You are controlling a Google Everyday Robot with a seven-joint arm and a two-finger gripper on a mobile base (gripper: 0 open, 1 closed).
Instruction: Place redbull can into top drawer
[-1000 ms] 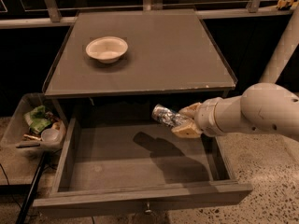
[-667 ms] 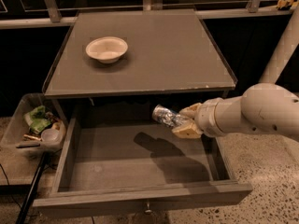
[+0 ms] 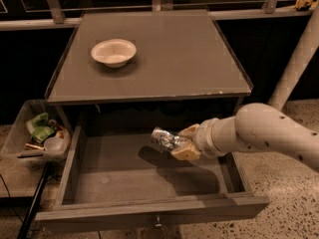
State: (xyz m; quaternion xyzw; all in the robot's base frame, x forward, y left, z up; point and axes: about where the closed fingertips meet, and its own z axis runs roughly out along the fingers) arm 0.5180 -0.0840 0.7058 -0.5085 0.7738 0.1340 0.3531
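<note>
1. My gripper (image 3: 180, 142) sits right of centre in the frame, fingers clamped on the redbull can (image 3: 163, 138). The can lies sideways, which I reckon lets it clear the tabletop (image 3: 164, 68).
2. The can hangs above the open top drawer (image 3: 114, 180), off its floor, with its shadow beneath.
3. I judge lowering and release come next. The bowl (image 3: 113, 52), upper left, plays no part.

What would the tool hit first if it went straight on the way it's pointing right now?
The tool, over the open top drawer gripping the redbull can, points left. Likely first the drawer's left wall, though it may pass above; depth is unclear.
</note>
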